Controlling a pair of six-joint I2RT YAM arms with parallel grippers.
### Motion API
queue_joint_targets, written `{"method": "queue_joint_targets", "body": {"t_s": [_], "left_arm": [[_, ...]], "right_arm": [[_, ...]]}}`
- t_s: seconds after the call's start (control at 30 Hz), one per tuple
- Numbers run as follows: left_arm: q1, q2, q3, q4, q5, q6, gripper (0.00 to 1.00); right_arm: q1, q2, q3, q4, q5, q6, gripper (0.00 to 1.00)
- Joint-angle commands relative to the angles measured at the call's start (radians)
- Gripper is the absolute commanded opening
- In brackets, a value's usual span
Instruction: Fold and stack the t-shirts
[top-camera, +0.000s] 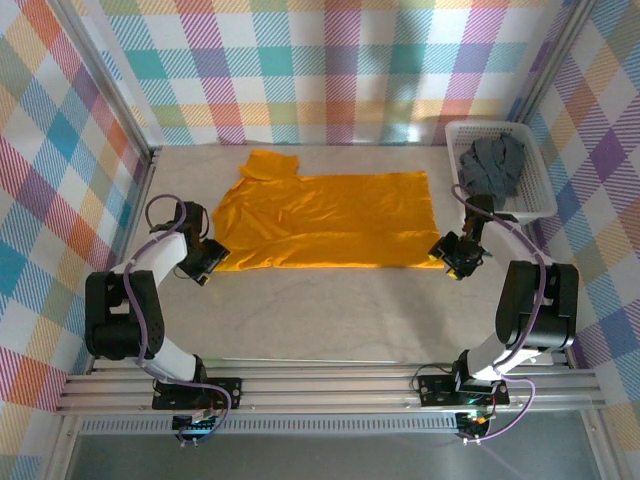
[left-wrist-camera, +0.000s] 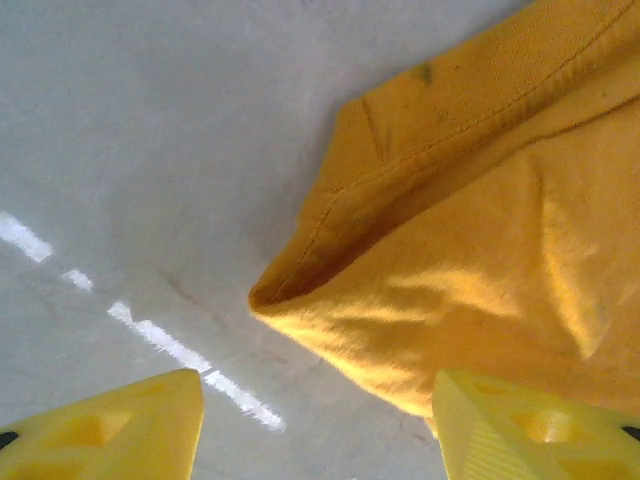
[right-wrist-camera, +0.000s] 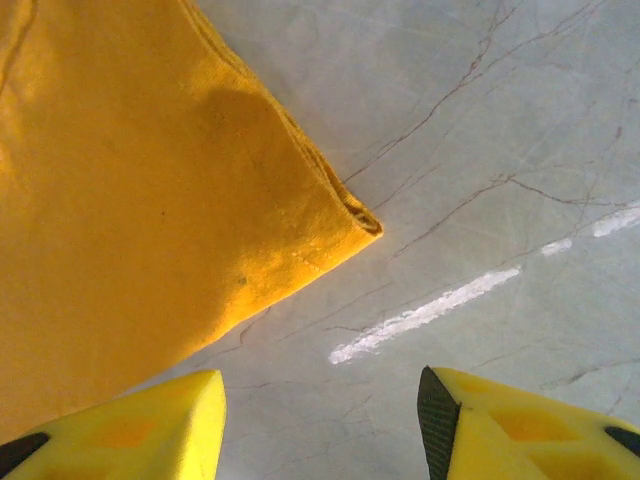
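The orange-yellow t-shirt (top-camera: 325, 220) lies flat on the table, folded into a wide band, one sleeve sticking out at the back left. Its near-left corner (left-wrist-camera: 440, 300) lies just ahead of my left gripper (left-wrist-camera: 315, 425), which is open with bare table between the yellow fingers (left-wrist-camera: 110, 430). At the shirt's near-right corner (right-wrist-camera: 330, 215), my right gripper (right-wrist-camera: 320, 425) is open too, holding nothing. From above, the left gripper (top-camera: 208, 262) and right gripper (top-camera: 455, 258) flank the front edge. The dark grey t-shirt (top-camera: 492, 166) is bunched up in the basket.
A white mesh basket (top-camera: 540, 195) stands at the back right against the checked wall. Metal frame posts run along both sides. Bare marbled tabletop (top-camera: 330, 320) stretches between the shirt and the arm bases.
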Motion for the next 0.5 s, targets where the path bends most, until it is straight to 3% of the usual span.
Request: {"method": "queue_joint_targets", "body": {"t_s": [0.0, 0.13, 0.37, 0.47], "left_arm": [[0.011, 0.053, -0.018, 0.072, 0.021, -0.031, 0.58], [0.013, 0.075, -0.024, 0.145, -0.024, -0.043, 0.42], [0.016, 0.092, -0.015, 0.195, -0.038, -0.042, 0.02], [0.018, 0.073, -0.021, 0.19, -0.055, -0.037, 0.0]], "right_arm": [[-0.02, 0.019, -0.01, 0.057, -0.054, 0.012, 0.54], [-0.023, 0.052, -0.011, 0.073, -0.047, 0.015, 0.52], [-0.022, 0.103, -0.008, 0.091, -0.038, 0.057, 0.44], [-0.023, 0.128, 0.001, 0.113, -0.042, 0.073, 0.38]]}}
